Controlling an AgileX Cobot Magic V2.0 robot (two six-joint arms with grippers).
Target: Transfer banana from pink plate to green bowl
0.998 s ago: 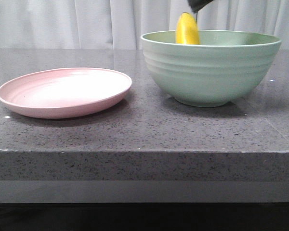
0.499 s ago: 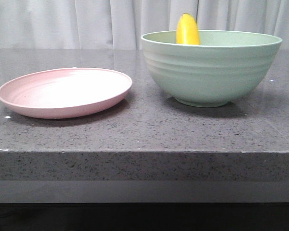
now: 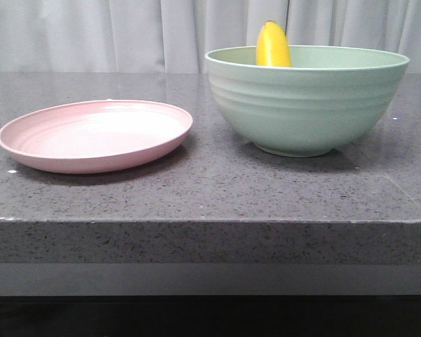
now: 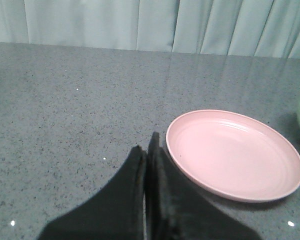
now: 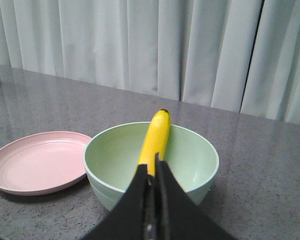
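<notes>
The yellow banana [image 3: 274, 43] stands leaning inside the green bowl [image 3: 309, 105], its tip above the far rim. In the right wrist view the banana [image 5: 155, 140] rests against the bowl's [image 5: 110, 165] far wall. My right gripper [image 5: 152, 167] is shut and empty, pulled back above and in front of the bowl. The pink plate [image 3: 91, 133] is empty, to the left of the bowl. My left gripper [image 4: 147, 145] is shut and empty, well away from the plate. Neither gripper shows in the front view.
The dark speckled countertop [image 3: 210, 196] ends in a front edge close to the camera. Pale curtains [image 3: 126, 35] hang behind the table. The plate also shows in the right wrist view [image 5: 35, 160].
My right gripper was just above the banana at the top of the front view; it has risen out of that view. The banana stays leaning in the bowl.
</notes>
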